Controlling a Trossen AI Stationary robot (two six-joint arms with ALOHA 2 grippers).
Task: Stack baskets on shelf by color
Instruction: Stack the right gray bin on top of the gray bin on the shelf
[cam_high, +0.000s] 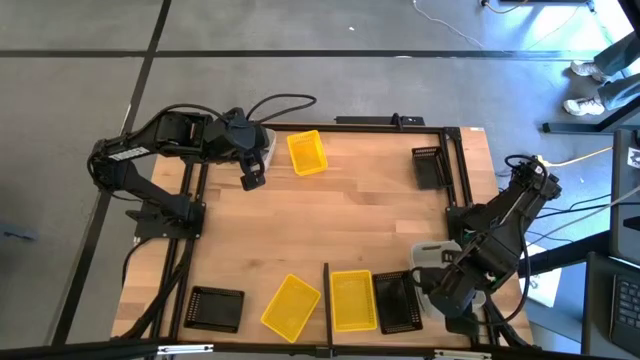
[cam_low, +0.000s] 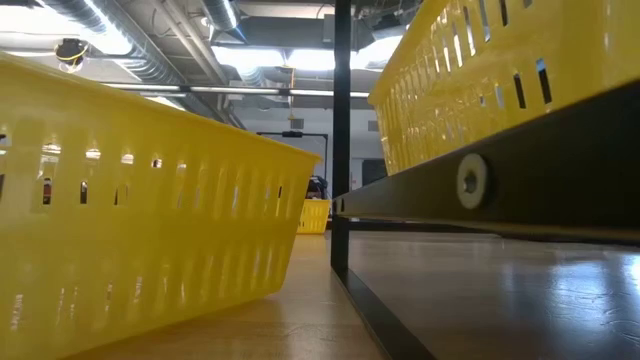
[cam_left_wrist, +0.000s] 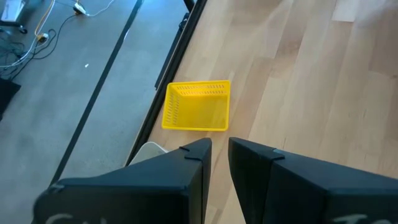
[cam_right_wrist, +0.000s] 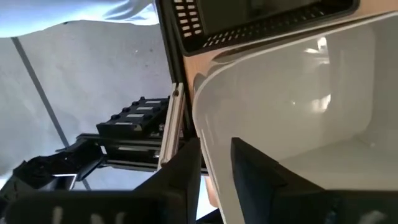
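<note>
A translucent grey-white basket (cam_high: 432, 258) stands at the table's near right. My right gripper (cam_high: 441, 292) is over it, open. To its left stand a black basket (cam_high: 395, 300) and a yellow basket (cam_high: 351, 298), just right of the shelf's dark divider (cam_high: 327, 292). Left of the divider lie a tilted yellow basket (cam_high: 291, 305) and a black basket (cam_high: 216, 308). My left gripper (cam_high: 252, 178) hovers at the far left, slightly open and with nothing in it, beside a third yellow basket (cam_left_wrist: 197, 106). My right gripper (cam_right_wrist: 214, 163) points steeply down at the translucent basket's rim (cam_right_wrist: 205, 134), both fingers above the basket. I cannot tell whether either finger touches the wall. The basket rests on the table.
Another black basket (cam_high: 430, 167) lies at the far right, next to the dark frame rail (cam_high: 462, 170). A pale rounded thing (cam_left_wrist: 148, 151) sits at the table's far left edge under my left arm. The middle of the plank tabletop (cam_high: 350, 220) is bare wood.
</note>
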